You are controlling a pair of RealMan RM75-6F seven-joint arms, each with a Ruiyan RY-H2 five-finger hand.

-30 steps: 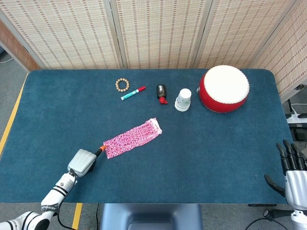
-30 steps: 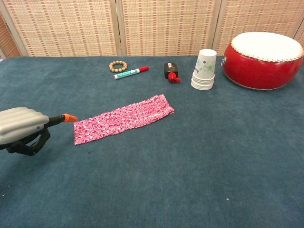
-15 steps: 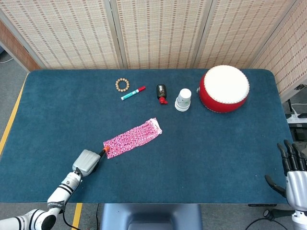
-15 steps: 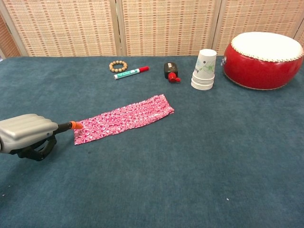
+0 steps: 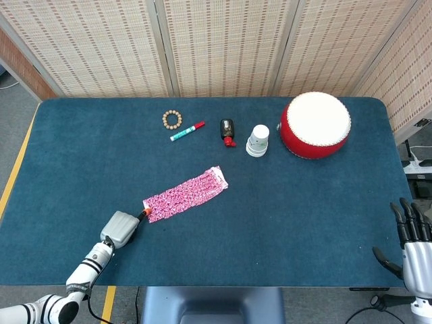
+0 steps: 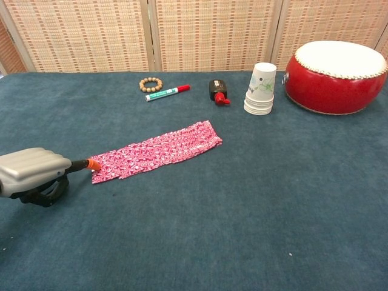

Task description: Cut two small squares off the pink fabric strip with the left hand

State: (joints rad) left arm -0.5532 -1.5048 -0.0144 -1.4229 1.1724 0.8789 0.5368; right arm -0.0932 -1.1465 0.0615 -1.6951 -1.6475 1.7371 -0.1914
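From the head view, your left hand [image 5: 120,229] sits near the front left corner of the table [image 5: 81,162], nearly closed, its orange fingertip touching the near left end of the pink fabric strip [image 5: 185,194]. The strip lies flat, running diagonally from that end up toward the middle of the surface. Along the back edge you have a bead bracelet [image 5: 172,119], a marker [image 5: 187,131], a small black bottle [image 5: 227,131], a stack of paper cups [image 5: 258,140] and a red drum [image 5: 315,125] by the back right corner. Your right hand [image 5: 408,239] hangs off the front right corner, fingers apart and holding nothing.

From the chest view, your left hand [image 6: 33,176] shows as a grey hand with a black finger, the orange tip [image 6: 92,163] meeting the strip's [image 6: 157,151] left end. The bracelet [image 6: 151,83], marker [image 6: 167,93], bottle [image 6: 219,91], cups [image 6: 261,89] and drum [image 6: 337,76] line the back edge. Your right hand is outside this view.
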